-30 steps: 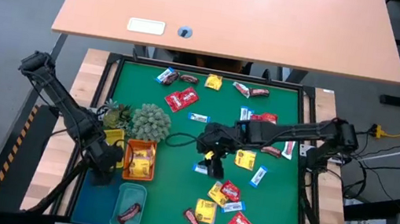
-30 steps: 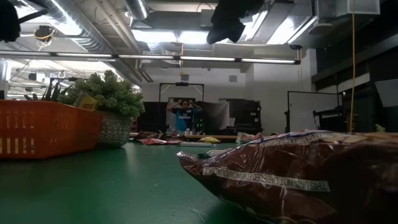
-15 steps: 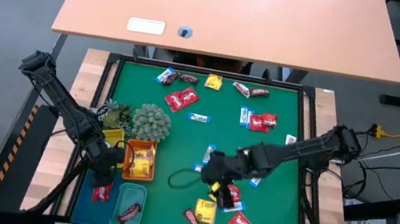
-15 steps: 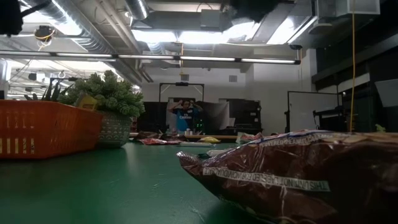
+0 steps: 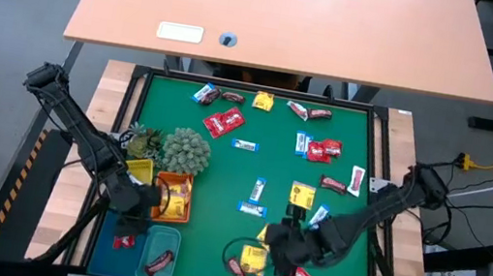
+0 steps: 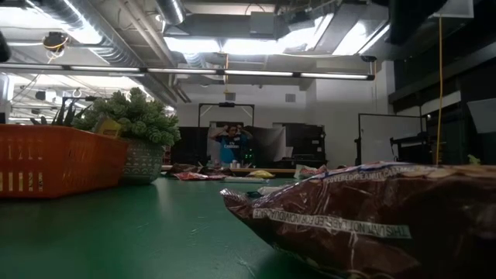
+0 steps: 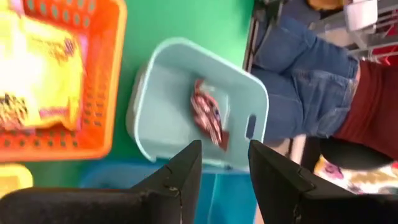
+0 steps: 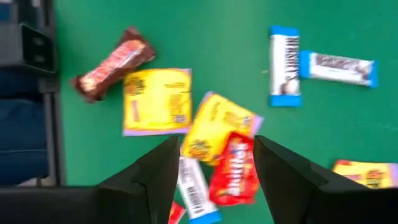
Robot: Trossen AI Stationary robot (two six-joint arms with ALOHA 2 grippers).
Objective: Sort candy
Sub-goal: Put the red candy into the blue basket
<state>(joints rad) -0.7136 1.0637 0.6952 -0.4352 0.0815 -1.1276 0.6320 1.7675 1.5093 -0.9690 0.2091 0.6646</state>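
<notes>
1. Two grippers are at work. The right gripper (image 5: 280,251) hangs over the near cluster of candy on the green table mat (image 5: 222,169). The left gripper (image 5: 130,211) stands at the tray group on the opposite side of the mat.
2. Step in hand, as judged: the right arm is lining up a pick from the cluster. The left arm looks to have nothing left to deliver.
3. Right gripper state: jaws spread apart, nothing between them. Its wrist view shows bare mat and wrappers in the gap.
4. Directly ahead of the right fingertips lie a red sweet packet (image 8: 235,173) and a yellow square packet (image 8: 217,126), overlapping. Just beside these sit a second yellow square packet (image 8: 157,101) and a dark brown bar (image 8: 112,63). Two blue-white wrappers (image 8: 284,65) lie farther out.
5. Next move calls for: descend on one packet only. The overlapping red and yellow pair risks a double pick, so centring on a free edge is advised.
6. Left gripper state: jaws parted, holding nothing. Beyond its fingertips sits the pale teal plastic tray (image 7: 160,112) with one red-brown wrapped sweet (image 7: 208,113) inside. The orange slotted tray (image 7: 74,127) beside it holds yellow packets.
7. More candy lies scattered along the far edge of the mat, well apart from both grippers.
</notes>
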